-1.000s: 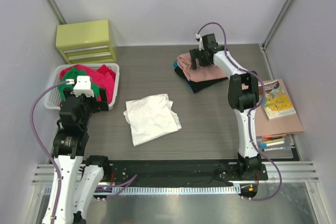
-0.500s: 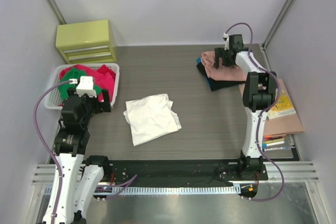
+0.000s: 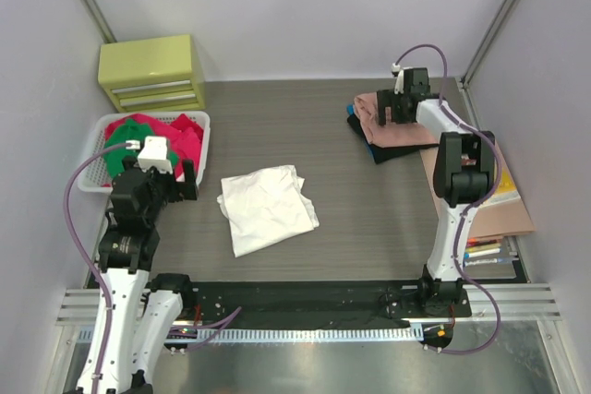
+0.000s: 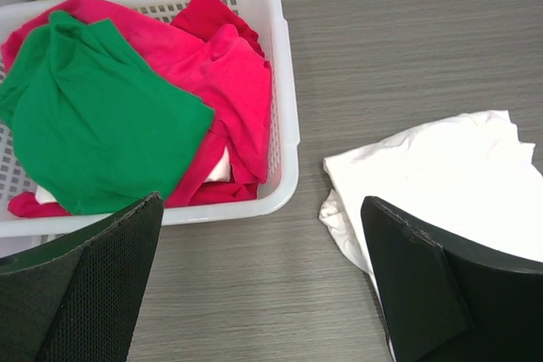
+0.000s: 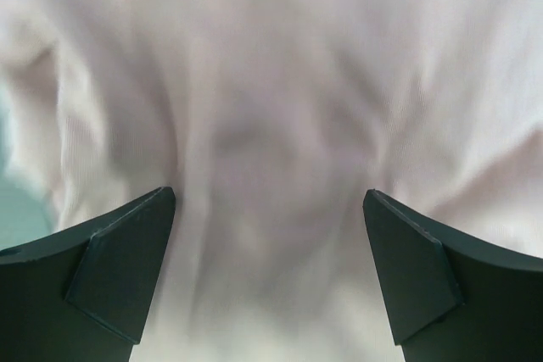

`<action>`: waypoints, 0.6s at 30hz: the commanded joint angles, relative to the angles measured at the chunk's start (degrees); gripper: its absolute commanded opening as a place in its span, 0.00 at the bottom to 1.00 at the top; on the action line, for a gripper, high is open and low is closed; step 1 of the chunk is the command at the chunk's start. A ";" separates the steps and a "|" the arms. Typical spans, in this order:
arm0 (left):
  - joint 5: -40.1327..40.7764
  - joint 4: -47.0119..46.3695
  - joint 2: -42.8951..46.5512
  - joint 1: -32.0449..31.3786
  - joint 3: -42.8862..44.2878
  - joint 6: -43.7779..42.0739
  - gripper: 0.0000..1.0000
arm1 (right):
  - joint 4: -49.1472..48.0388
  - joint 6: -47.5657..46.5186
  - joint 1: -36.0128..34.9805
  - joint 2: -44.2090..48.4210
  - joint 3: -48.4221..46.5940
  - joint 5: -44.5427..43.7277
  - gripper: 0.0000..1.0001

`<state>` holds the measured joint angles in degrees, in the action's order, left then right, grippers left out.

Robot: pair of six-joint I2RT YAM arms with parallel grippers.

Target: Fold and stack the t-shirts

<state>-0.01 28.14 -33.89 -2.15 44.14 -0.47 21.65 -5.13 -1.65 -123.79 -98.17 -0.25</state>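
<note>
A crumpled white t-shirt (image 3: 268,208) lies mid-table, and its edge shows in the left wrist view (image 4: 450,175). Red (image 4: 229,91) and green (image 4: 93,116) t-shirts fill the white basket (image 3: 205,149) at the left. A folded salmon-pink t-shirt (image 3: 397,125) sits on a black one (image 3: 383,149) at the back right. My right gripper (image 3: 395,110) is open, low over the salmon-pink cloth, which fills its view (image 5: 268,197). My left gripper (image 3: 185,182) is open over bare table between basket and white shirt (image 4: 261,209), holding nothing.
A yellow-green drawer unit (image 3: 152,71) stands behind the basket (image 4: 284,108). At the right edge a thin book (image 3: 489,177) lies on a brown board (image 3: 499,219), with markers (image 3: 480,251) in front. Grey walls close in both sides.
My right gripper swept right, and the salmon-pink and black stack moved right with it to the table's right side. The left arm shifted slightly lower.
</note>
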 commanded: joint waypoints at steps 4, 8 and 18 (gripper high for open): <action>-3.77 -0.63 0.05 0.40 -1.25 0.21 1.00 | -9.17 -4.55 -4.06 26.38 11.07 3.75 1.00; -3.68 -0.54 0.75 0.92 -1.69 0.21 1.00 | 0.38 -3.84 -4.67 34.12 10.37 13.76 1.00; -4.38 -1.16 0.40 1.98 -1.95 0.21 1.00 | 23.19 -15.25 -13.70 50.03 27.75 17.20 1.00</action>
<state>-2.92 28.18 -33.17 -0.73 42.37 -0.47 37.32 -13.91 -8.64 -78.70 -79.53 22.61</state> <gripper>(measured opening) 0.996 0.996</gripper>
